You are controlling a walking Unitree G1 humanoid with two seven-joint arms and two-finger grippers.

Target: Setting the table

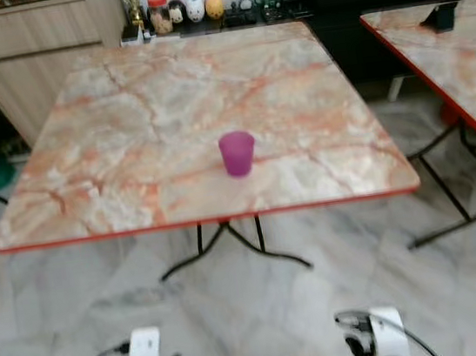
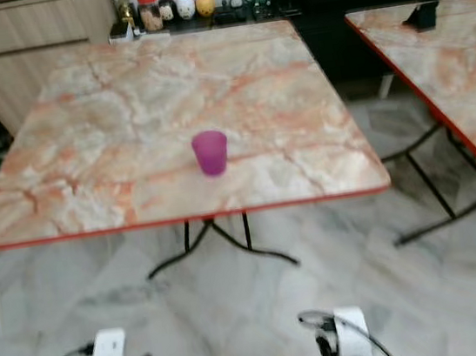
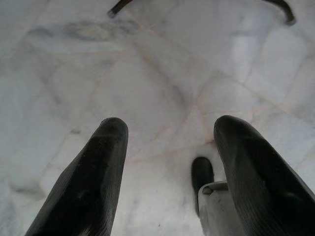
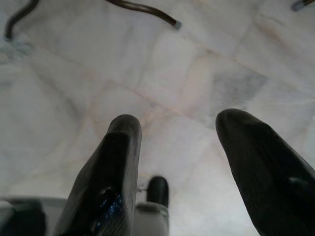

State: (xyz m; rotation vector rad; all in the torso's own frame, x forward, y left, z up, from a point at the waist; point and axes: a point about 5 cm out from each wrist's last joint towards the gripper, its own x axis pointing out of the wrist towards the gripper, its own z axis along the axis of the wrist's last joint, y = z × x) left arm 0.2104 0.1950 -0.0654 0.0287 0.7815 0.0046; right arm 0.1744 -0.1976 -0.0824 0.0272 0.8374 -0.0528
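A purple cup [image 1: 237,153] stands upright near the front edge of a marble-patterned table [image 1: 127,131] with a red rim. Both arms hang low in front of the table, their wrists at the bottom of the head views. My left gripper [image 3: 170,135] is open above the pale marble floor, nothing between its fingers [image 3: 93,172]. My right gripper [image 4: 179,130] is likewise open over the floor and holds nothing.
A second marble table [image 1: 458,52] stands to the right with a dark object [image 1: 441,18] on it. Jars and small figurines [image 1: 185,11] line a dark shelf behind the table. A wooden cabinet [image 1: 19,49] is at the back left. Black table legs [image 1: 229,245] curve over the floor.
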